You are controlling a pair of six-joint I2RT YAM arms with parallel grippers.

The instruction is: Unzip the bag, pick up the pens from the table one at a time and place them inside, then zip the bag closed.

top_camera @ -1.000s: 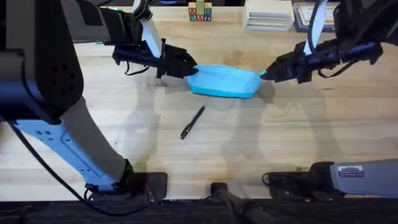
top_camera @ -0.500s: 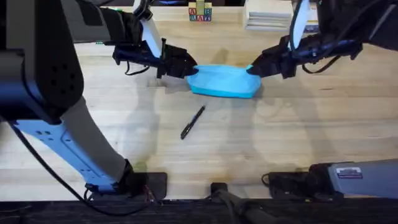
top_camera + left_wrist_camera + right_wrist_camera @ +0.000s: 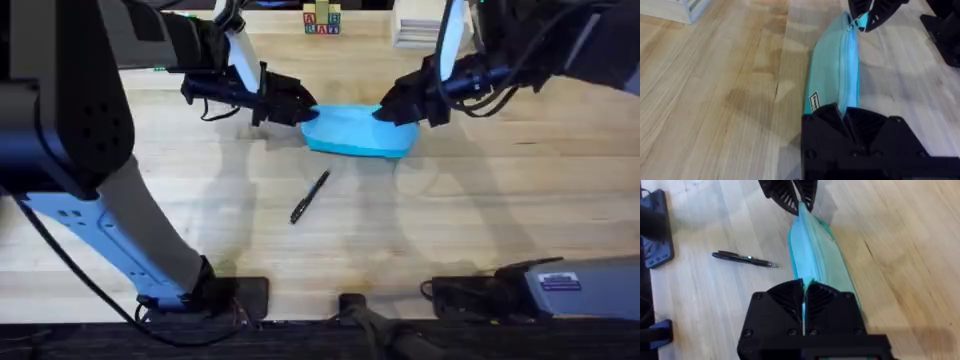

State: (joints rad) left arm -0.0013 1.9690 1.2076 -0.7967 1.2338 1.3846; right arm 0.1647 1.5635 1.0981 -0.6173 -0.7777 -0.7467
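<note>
The light-blue bag (image 3: 352,132) is held upright between my two grippers. At its left end, my left gripper (image 3: 305,108) is shut on the fabric; its black fingers (image 3: 826,120) pinch that end in the left wrist view. Over the bag's middle-right part, my right gripper (image 3: 385,110) is shut on the zipper pull (image 3: 860,20) along the zipper line. The right wrist view shows the bag (image 3: 816,255) running from my right gripper (image 3: 804,296) to the left gripper (image 3: 799,201). A slim black pen (image 3: 310,196) lies nearer the front, also seen as the pen (image 3: 744,258).
Coloured letter blocks (image 3: 321,20) and a stack of white flat boxes (image 3: 418,28) stand along the back edge. The arm bases (image 3: 230,295) sit at the front edge. Bare wood surrounds the pen.
My right gripper has slid left along the bag's top, from its right end to about a third of the way in. The left gripper, bag and pen have stayed put.
</note>
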